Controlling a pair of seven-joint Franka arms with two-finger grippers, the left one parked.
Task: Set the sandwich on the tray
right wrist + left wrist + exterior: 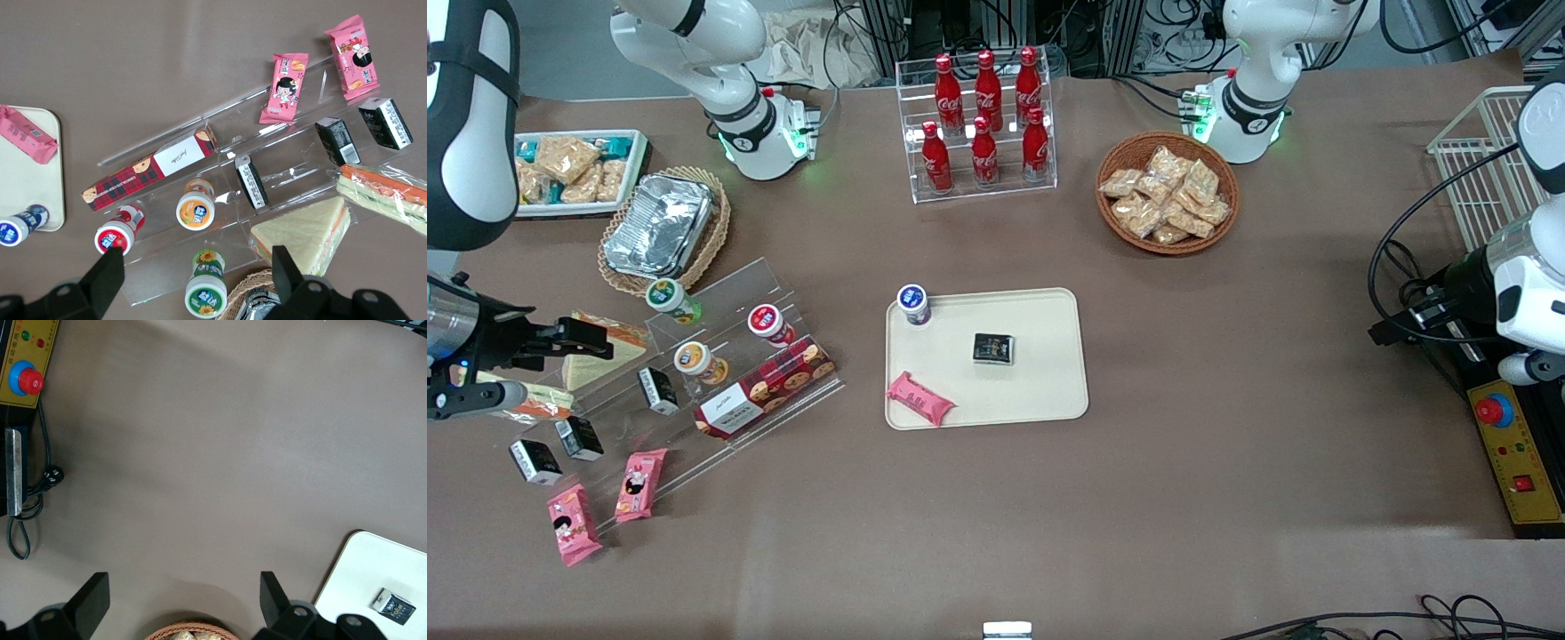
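Observation:
The sandwich [383,197] lies edge-on in clear wrap, showing white, orange-red and green layers, at the working arm's end of the table. In the front view the sandwich [527,397] is partly covered by the arm. A similar wedge with a broad pale bread face [303,230] lies beside it. My gripper [197,270] hangs open above the clear rack near both wedges, touching neither, with nothing between its fingers. From the front, the gripper [583,338] is above the pale wedge. The cream tray [1040,400] sits mid-table and also shows in the wrist views as tray [30,180] and tray [373,567].
On the tray are a blue-lidded cup [913,304], a black packet [993,348] and a pink packet [919,398]. The clear stepped rack [720,293] holds cups, a cookie box [763,388], black packets and pink snack packets. A foil container [658,224] in a wicker basket stands close by.

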